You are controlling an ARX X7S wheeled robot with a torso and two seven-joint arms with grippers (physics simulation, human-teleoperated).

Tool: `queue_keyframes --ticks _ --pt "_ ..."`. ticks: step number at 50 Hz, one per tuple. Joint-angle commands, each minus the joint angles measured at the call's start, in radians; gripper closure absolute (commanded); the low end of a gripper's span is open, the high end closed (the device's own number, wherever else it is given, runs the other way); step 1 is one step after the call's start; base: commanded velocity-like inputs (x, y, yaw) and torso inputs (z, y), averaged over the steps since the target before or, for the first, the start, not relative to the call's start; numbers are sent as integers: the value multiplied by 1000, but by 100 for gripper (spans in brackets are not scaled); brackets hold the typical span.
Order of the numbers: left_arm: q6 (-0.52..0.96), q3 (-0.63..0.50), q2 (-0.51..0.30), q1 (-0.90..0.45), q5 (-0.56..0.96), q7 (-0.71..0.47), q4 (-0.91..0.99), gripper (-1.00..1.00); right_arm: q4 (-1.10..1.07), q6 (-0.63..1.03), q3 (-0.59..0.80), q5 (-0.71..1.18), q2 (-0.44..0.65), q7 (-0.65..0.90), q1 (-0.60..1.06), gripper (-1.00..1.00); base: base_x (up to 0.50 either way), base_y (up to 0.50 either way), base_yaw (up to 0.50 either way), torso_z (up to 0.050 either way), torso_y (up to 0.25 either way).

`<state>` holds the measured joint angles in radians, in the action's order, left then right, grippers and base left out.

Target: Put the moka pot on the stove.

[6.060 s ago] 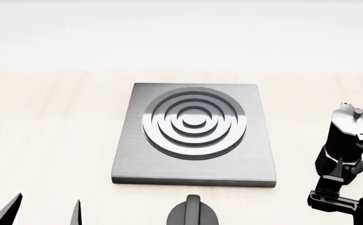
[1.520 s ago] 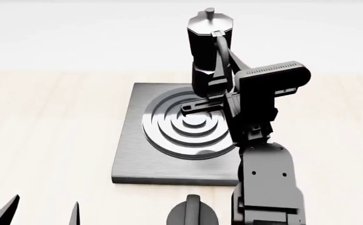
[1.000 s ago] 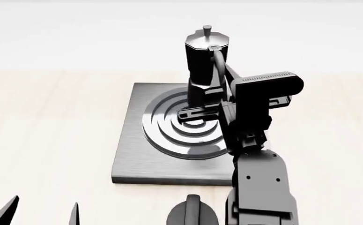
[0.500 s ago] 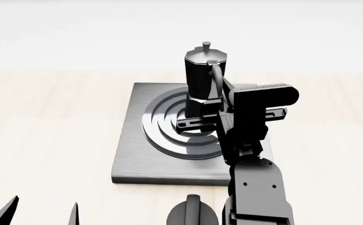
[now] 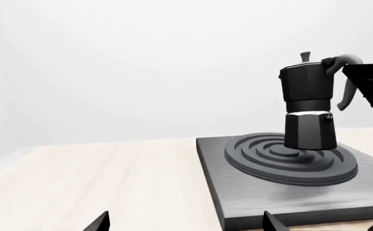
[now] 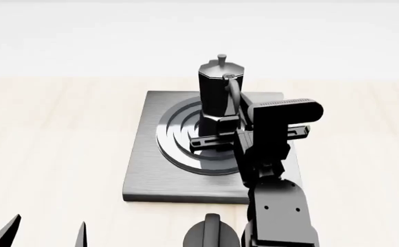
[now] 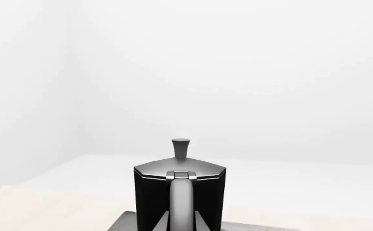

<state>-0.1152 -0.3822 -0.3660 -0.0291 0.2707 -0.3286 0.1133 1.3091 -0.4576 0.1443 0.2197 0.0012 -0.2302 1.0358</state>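
Held upright just above the stove's [image 5: 250, 192] centre rings, pot [image 5: 309, 108] base not yet down on the burner in left wrist view. Right gripper [image 6: 230, 123] to the right of it, clamped on the curved handle. Left gripper [image 6: 45, 234] low at the near edge, well apart from the pot, tips spread. Knob [image 6: 211, 235] near stove's front edge.

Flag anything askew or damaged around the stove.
Nothing stands out. The moka pot is held upright just above the stove rings, lid on, right pincer at its handle. No spill or damage shows.
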Motion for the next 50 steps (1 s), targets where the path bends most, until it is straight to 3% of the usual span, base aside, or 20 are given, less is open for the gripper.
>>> queue_keyframes --ticks 1,50 --pt "-2 -3 0 -3 4 1 -5 -100 0 -4 -8 13 -1 2 7 100 0 0 0 0 0" --pt "-9 -13 -9 1 6 -8 4 -100 0 14 32 58 -1 2 -13 100 0 0 0 0 1"
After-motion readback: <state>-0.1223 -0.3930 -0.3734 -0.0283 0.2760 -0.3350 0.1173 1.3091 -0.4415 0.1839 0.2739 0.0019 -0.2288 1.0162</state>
